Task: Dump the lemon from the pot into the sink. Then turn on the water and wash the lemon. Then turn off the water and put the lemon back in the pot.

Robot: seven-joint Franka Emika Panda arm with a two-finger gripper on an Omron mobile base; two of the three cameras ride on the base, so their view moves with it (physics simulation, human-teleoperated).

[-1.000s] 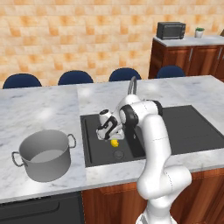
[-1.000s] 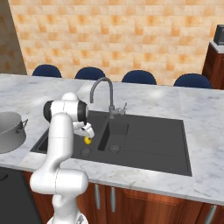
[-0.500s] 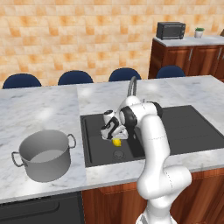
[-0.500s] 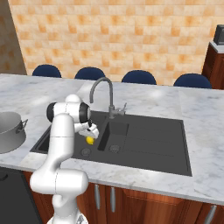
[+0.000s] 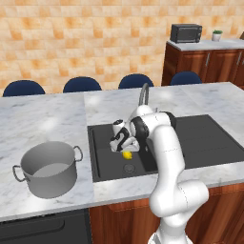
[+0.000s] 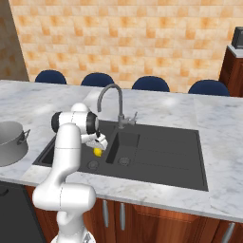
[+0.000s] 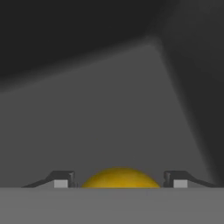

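Observation:
The yellow lemon lies on the floor of the dark sink, in its left basin near the round drain. My gripper reaches down into that basin. In the hand view its two fingertips stand close on either side of the lemon, not yet shut on it. The grey pot stands on the marble counter to the left of the sink, with nothing in it. The faucet rises behind the sink; no water flows.
The marble counter surrounds the sink. Several blue chair backs line its far edge. A cabinet with a microwave stands at the back right. The basin divider is right beside my hand.
The gripper has lowered slightly onto the lemon and its jaws have narrowed from wide open to near the lemon's sides. The lemon has shifted slightly to the right; the pot has not moved.

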